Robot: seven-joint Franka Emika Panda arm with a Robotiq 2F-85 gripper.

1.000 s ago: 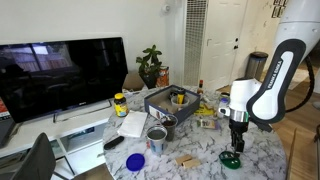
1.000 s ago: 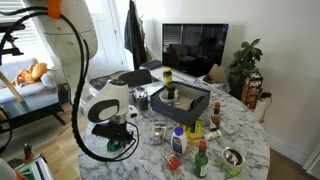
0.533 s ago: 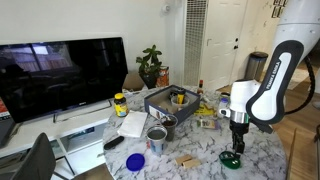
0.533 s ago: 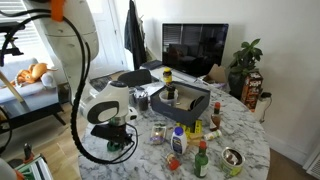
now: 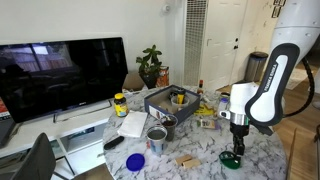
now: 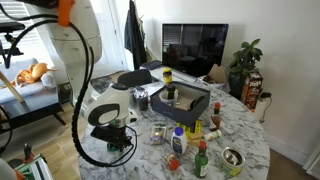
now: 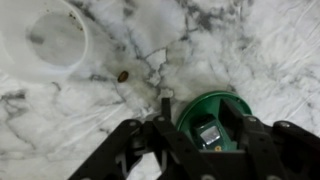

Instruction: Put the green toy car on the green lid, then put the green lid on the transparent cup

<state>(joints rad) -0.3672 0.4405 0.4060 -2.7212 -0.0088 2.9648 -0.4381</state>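
The green lid (image 7: pixel 222 112) lies flat on the marble table, and it also shows in an exterior view (image 5: pixel 231 159). The green toy car (image 7: pixel 210 133) sits on the lid, near its middle. My gripper (image 7: pixel 212 140) hovers just above the lid, open, with a finger on each side of the car and small gaps to it. In both exterior views the gripper (image 5: pixel 238 148) (image 6: pixel 118 143) points down at the green lid. The transparent cup (image 7: pixel 45 35) stands a short way from the lid, at the wrist view's upper left.
A blue lid (image 5: pixel 134 161), a metal cup (image 5: pixel 156 137), a dark tray (image 5: pixel 170 100) with items, a yellow jar (image 5: pixel 120 104) and several bottles (image 6: pixel 178 141) crowd the table. A TV (image 5: pixel 60 75) and a plant (image 5: pixel 150 65) stand behind.
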